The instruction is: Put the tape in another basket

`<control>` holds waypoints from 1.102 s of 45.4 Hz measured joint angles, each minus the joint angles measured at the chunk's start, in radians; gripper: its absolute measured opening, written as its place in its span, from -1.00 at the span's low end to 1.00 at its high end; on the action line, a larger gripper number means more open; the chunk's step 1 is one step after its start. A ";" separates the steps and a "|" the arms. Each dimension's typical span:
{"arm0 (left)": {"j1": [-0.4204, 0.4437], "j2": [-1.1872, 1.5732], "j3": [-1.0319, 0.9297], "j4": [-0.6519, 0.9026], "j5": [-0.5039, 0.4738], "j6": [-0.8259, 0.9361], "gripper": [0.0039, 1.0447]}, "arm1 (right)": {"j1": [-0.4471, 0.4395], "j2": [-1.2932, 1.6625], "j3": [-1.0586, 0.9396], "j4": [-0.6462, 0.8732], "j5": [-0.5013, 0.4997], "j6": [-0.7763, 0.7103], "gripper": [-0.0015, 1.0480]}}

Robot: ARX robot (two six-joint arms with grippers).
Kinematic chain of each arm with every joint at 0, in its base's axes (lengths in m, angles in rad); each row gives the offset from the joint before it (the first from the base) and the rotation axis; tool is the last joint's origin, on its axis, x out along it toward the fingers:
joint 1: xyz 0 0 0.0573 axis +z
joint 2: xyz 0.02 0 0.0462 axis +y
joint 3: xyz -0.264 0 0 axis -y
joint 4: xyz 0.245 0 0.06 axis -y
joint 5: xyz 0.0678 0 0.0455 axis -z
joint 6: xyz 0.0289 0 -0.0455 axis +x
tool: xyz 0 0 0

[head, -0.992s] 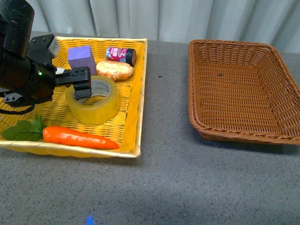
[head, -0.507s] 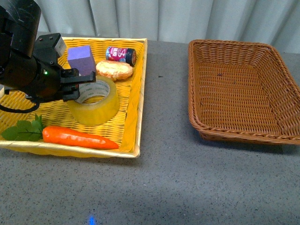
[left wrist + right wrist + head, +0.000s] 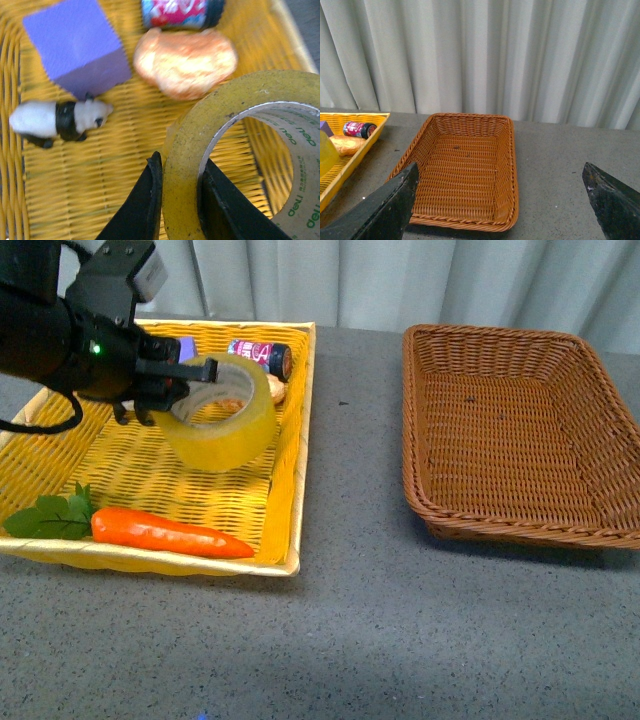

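The tape (image 3: pixel 226 424), a wide yellowish roll with a white printed core, hangs tilted above the yellow tray (image 3: pixel 290 440). My left gripper (image 3: pixel 190 380) is shut on its wall, one finger inside the core and one outside, as the left wrist view (image 3: pixel 180 200) shows on the tape (image 3: pixel 240 95). The brown wicker basket (image 3: pixel 520 430) stands empty at the right, also in the right wrist view (image 3: pixel 465 170). My right gripper (image 3: pixel 502 200) is open and empty, back from the basket's near rim.
In the yellow tray lie a carrot (image 3: pixel 165 533) with green leaves (image 3: pixel 50 518), a bread roll (image 3: pixel 185 62), a purple block (image 3: pixel 75 45), a small can (image 3: pixel 262 355) and a panda figure (image 3: pixel 57 120). A grey curtain hangs behind the table.
My left gripper has lifted the tape off the yellow tray's floor and carried it up and slightly right, tilting it. The purple block is now mostly hidden behind the arm.
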 joint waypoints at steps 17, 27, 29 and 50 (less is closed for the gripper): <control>-0.090 -0.056 0.055 -0.028 0.121 0.291 -0.68 | 0.000 0.000 0.000 0.000 0.000 0.000 0.83; -0.183 -0.050 0.130 -0.034 0.187 0.411 -0.68 | 0.000 0.000 0.000 0.000 0.000 0.000 0.83; -0.196 -0.045 0.142 -0.036 0.198 0.424 -0.68 | 0.000 0.000 0.000 0.000 0.000 0.000 0.83; -0.214 -0.042 0.155 -0.062 0.225 0.456 -0.69 | -0.058 0.200 0.084 -0.133 -0.229 -0.118 0.83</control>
